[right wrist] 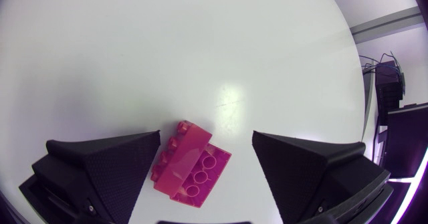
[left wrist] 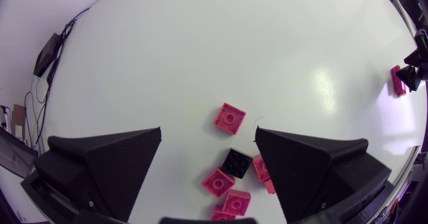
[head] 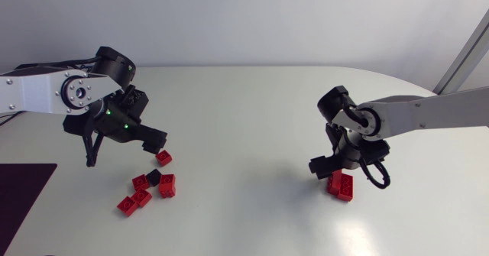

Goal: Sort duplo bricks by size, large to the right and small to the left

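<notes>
- Head view shows the left arm [head: 42, 92] coming in from the left edge, its silver-grey link level above the white table [head: 244, 111] and its wrist bent down toward the near side.
- At its end the left gripper [left wrist: 208, 132] hangs over the table with its two wedge fingers spread wide, holding nothing.
- Five small red square plastic bricks [head: 140, 183] and one small black square plastic brick [head: 153, 177] lie in a loose cluster at the near left of the table. In the left wrist view they sit between and just ahead of the fingers.
- From the right edge the right arm [head: 435, 111] reaches in, its wrist turned down at a slant.
- Below it the right gripper [right wrist: 206, 135] stands wide open and grips nothing.
- Two large red oblong plastic bricks [head: 341, 186] lie touching each other at the near right, under that gripper. In the right wrist view they sit close to one finger and well apart from the other, and I cannot tell whether the closer finger touches them.
</notes>
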